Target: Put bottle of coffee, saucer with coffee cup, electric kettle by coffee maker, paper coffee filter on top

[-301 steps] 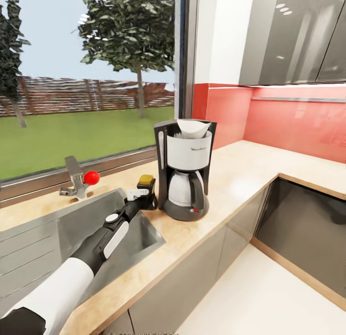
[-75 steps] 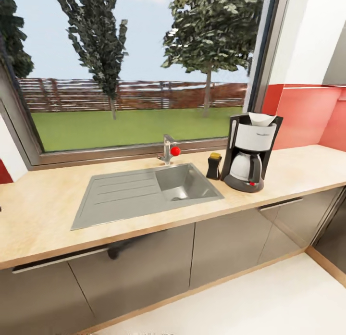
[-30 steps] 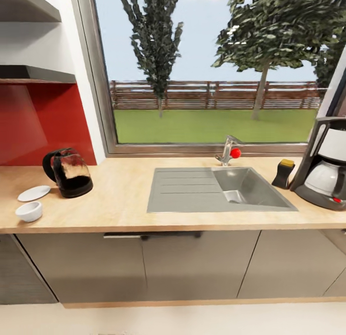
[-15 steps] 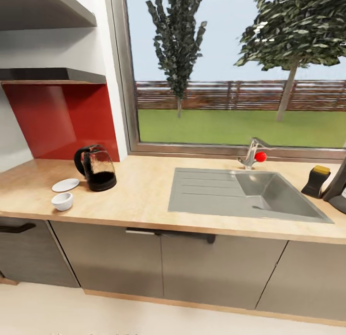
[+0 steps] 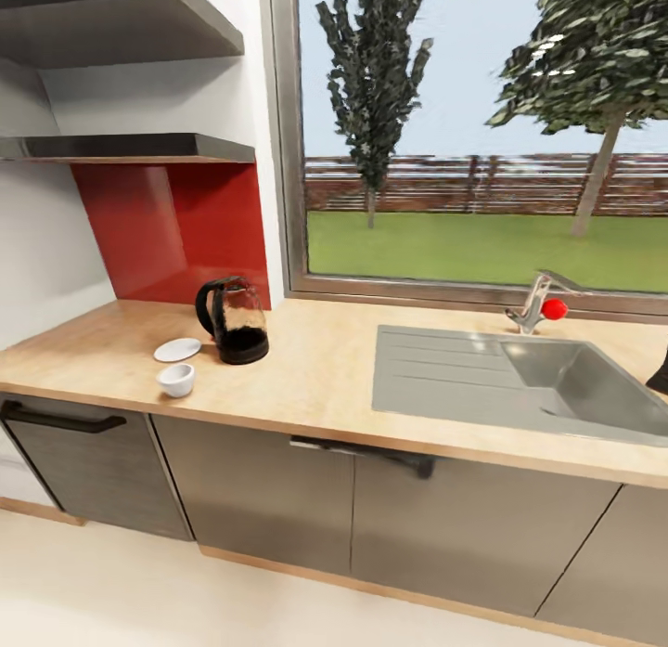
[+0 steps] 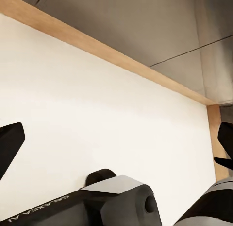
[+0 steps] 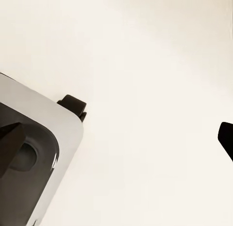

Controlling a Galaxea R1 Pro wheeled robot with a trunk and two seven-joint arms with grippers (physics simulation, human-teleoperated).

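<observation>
In the head view a dark glass electric kettle (image 5: 237,322) stands on the wooden countertop (image 5: 315,378) by the red wall panel. Just left of it lies a white saucer (image 5: 176,350), and a small white coffee cup (image 5: 176,380) sits on the counter in front of the saucer. The coffee maker is out of view. My left gripper (image 6: 116,143) hangs open over the pale floor with nothing between its fingers. My right gripper (image 7: 116,138) is also open and empty above the floor.
A steel sink (image 5: 520,387) with a red-knobbed faucet (image 5: 540,304) takes up the counter's right part. A dark sliver (image 5: 661,378) shows at the right edge. Grey shelves (image 5: 130,146) hang upper left. Cabinet fronts (image 5: 250,498) run below, and the robot's base (image 6: 121,201) sits under the grippers.
The camera has swung further left: kettle, saucer and cup have shifted right in the picture, and the coffee maker has left the right edge. Nothing on the counter has moved.
</observation>
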